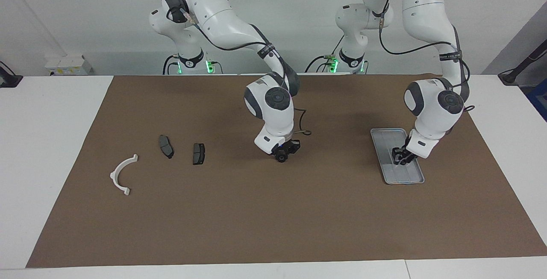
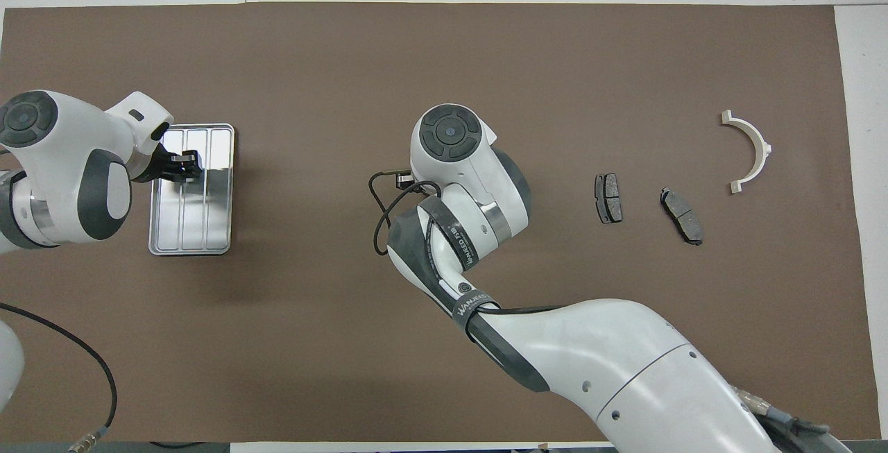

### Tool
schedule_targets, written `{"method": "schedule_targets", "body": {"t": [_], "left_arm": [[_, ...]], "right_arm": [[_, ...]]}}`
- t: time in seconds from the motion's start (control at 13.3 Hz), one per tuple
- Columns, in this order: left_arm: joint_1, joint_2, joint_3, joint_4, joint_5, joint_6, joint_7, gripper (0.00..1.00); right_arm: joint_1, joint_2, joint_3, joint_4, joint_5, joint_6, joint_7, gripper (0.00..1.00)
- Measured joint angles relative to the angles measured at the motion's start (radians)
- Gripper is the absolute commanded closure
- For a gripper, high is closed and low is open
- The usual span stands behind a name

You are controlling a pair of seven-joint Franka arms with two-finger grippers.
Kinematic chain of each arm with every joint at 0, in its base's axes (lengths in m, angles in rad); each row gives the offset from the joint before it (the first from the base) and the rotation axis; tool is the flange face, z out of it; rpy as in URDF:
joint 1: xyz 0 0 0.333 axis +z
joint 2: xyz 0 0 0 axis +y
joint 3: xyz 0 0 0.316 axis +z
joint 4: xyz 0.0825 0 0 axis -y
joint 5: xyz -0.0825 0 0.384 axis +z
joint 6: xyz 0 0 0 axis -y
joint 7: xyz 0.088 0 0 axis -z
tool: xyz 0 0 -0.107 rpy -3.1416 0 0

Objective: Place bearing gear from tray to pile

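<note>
The silver-grey tray (image 1: 397,176) (image 2: 208,231) lies toward the left arm's end of the table, and no loose part shows on its bare surface. My left gripper (image 1: 401,157) (image 2: 186,164) is low over the tray's middle. My right gripper (image 1: 283,154) hangs just above the mat at the table's centre, its jaws partly open and closing. In the overhead view that hand hides its jaws. The pile lies toward the right arm's end: a white arc bracket (image 1: 123,175) (image 2: 750,152) and two dark brake pads (image 1: 166,146) (image 1: 198,153) (image 2: 608,198) (image 2: 682,215).
A brown mat (image 1: 273,227) covers most of the white table. The right arm's forearm (image 2: 590,342) reaches in over the mat's near part. A black cable (image 2: 62,356) loops near the left arm's base.
</note>
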Motion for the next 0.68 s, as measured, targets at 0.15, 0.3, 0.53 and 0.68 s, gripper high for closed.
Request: {"method": "schedule_targets", "body": {"t": [0.15,0.3,0.53,0.68], "left_arm": [[0.0,-0.001,-0.001,-0.002,0.0,0.001,0.0,0.64],[0.0,-0.002,-0.002,-0.002,0.0,0.001,0.0,0.71],[0.0,-0.002,-0.004,-0.003,0.0,0.003,0.0,0.82],[0.0,-0.003,-0.004,-0.003,0.0,0.003,0.0,0.99]], "right_arm": [[0.0,0.0,0.0,-0.002,0.0,0.001,0.0,1.0],[-0.002,0.0,-0.001,0.0,0.0,0.008,0.0,1.0],[-0.038,-0.01,-0.011,0.023,-0.001,0.011,-0.01,1.0],[-0.108,-0.036,-0.012,0.029,-0.001,0.009,-0.081,1.0]]}}
